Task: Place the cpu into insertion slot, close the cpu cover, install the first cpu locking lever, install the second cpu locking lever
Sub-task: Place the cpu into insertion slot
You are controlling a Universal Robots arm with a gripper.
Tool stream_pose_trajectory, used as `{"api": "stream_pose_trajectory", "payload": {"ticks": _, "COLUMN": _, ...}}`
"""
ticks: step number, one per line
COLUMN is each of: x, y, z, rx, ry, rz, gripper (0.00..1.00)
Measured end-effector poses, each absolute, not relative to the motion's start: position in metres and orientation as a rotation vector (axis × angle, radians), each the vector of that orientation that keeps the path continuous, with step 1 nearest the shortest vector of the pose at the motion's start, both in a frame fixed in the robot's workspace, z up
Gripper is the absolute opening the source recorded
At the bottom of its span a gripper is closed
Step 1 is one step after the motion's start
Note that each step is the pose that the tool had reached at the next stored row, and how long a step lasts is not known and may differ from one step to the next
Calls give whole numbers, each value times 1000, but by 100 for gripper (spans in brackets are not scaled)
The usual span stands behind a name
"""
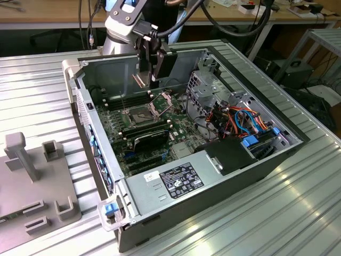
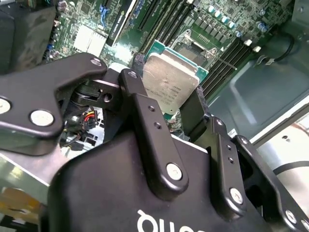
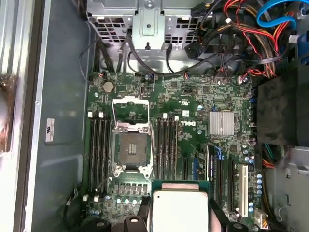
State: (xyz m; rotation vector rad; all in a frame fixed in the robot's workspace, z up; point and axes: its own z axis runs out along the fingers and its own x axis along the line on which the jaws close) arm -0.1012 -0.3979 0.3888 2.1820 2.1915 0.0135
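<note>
We are looking at the black two-fingered gripper (image 2: pixel 165 96) hanging inside an open grey metal computer case (image 1: pixel 95 140), which is lying on a ribbed aluminium table (image 1: pixel 266 213). Its jaws are clamping the small flat square cpu with the dull silver-tan metal top (image 3: pixel 179 209). The black fingers (image 2: pixel 145 121) are pressing on two opposite edges (in both wrist views the chip is sitting level between them). The cpu is being held in the air above the green circuit board (image 3: pixel 193 99), near the insertion slot but not in it.

We are seeing that small square dark insertion slot with its silvery rim (image 3: pixel 131 149) lying bare, nothing resting in it. The square silvery metal cpu cover with the cut-out centre (image 3: pixel 131 127) is standing open, folded back at one end of the slot. A thin metal lever (image 3: pixel 114 115) is running along one side of the cover. Long narrow black memory slots (image 3: pixel 99 145) are flanking the insertion slot on both sides.
</note>
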Motion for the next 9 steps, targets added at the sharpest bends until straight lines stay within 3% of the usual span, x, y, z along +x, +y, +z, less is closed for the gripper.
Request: {"api": "stream_pose_trajectory", "payload": {"ticks": 9, "x": -100, "y": -397, "z": 388, "rx": 2315, "ry": 2049, "rz": 9, "gripper": 55}}
